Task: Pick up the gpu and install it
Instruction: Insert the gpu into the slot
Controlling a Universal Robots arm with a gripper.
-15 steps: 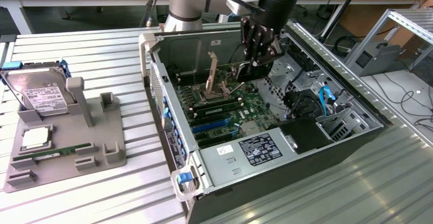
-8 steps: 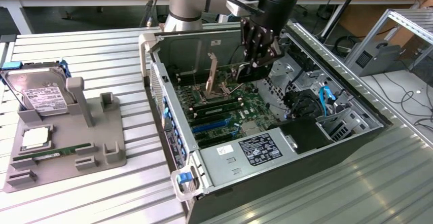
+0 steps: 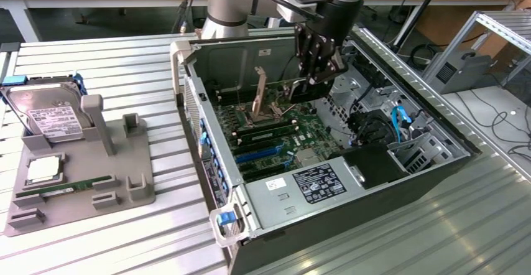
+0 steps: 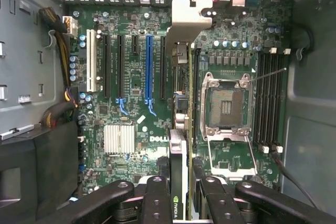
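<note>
My gripper (image 3: 318, 76) reaches down into the open computer case (image 3: 274, 206), over the green motherboard (image 4: 126, 129). It is shut on the gpu (image 4: 178, 153), which I see edge-on in the wrist view as a thin dark card between the fingers (image 4: 156, 203). The card's silvery bracket (image 4: 190, 22) stands clear of the case's rear slot openings. The card runs between the black expansion slot (image 4: 161, 66) beside the blue slot (image 4: 148, 66) and the open CPU socket (image 4: 226, 106). In the exterior view the gpu (image 3: 309, 89) is a dark shape under the fingers. Whether it sits in a slot I cannot tell.
A grey fixture (image 3: 83, 181) on the exterior view's left carries a hard drive (image 3: 50, 116), a processor (image 3: 41, 170) and a green memory stick (image 3: 71, 186). Case walls, a black drive bay (image 3: 377, 163) and blue cables (image 3: 398, 122) hem in the gripper.
</note>
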